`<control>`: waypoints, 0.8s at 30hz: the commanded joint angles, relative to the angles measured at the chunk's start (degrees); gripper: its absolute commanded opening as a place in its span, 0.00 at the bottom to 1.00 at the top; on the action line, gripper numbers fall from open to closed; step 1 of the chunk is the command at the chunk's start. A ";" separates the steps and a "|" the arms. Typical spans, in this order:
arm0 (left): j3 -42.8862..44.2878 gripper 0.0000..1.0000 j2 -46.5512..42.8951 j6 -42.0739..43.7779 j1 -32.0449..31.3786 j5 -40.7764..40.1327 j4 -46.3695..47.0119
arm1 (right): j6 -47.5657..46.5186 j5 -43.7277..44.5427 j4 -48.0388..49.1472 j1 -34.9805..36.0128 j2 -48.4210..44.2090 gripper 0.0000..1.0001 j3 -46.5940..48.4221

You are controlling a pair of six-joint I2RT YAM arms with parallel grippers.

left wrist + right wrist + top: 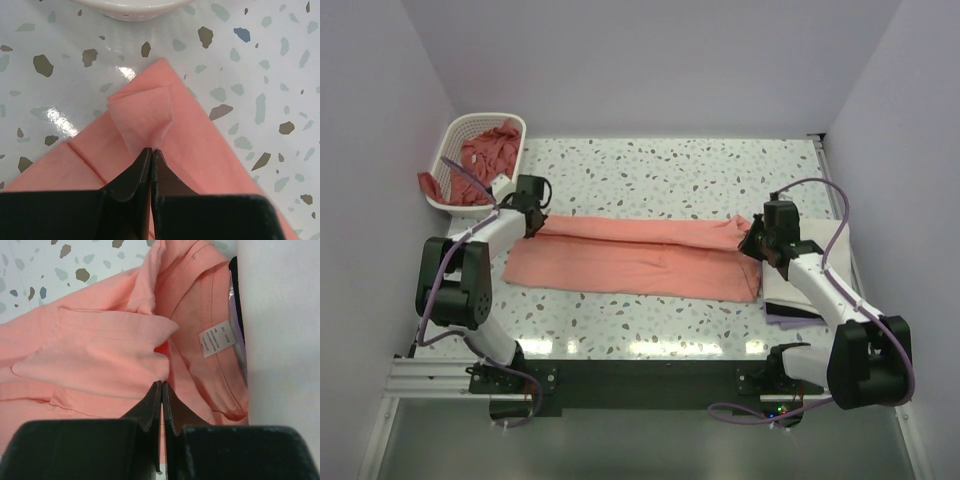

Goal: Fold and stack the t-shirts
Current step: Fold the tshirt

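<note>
Cloth status: salmon-pink short-sleeved soft t-shirt (630, 258) lies mid-table as a long band, 9 to 3 o'clock. At 9 the left gripper (151, 150) is clamped tight on its corner. At 3 the right gripper (161, 385) is clamped tight on cloth by the collar. Lengthwise fold looks done. Next move probably is letting go of both ends.

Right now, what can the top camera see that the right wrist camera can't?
Only the top view shows the white basket holding more pink shirts, and the left gripper. Only the right wrist view shows the little white label inside the collar. Both show the spread pink t-shirt, with the right gripper shut on it.
</note>
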 commanded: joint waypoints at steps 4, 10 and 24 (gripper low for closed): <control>-3.73 0.04 -4.44 -1.91 0.11 -1.20 4.62 | -0.04 0.48 1.57 -0.06 0.53 0.00 -1.55; -7.32 0.22 -7.78 -2.35 0.11 0.47 7.51 | -0.57 -0.66 1.57 -0.15 1.41 0.06 -2.16; -1.74 0.30 -6.13 -2.00 -0.59 3.64 7.27 | -3.91 -6.02 2.19 1.78 3.42 0.36 1.61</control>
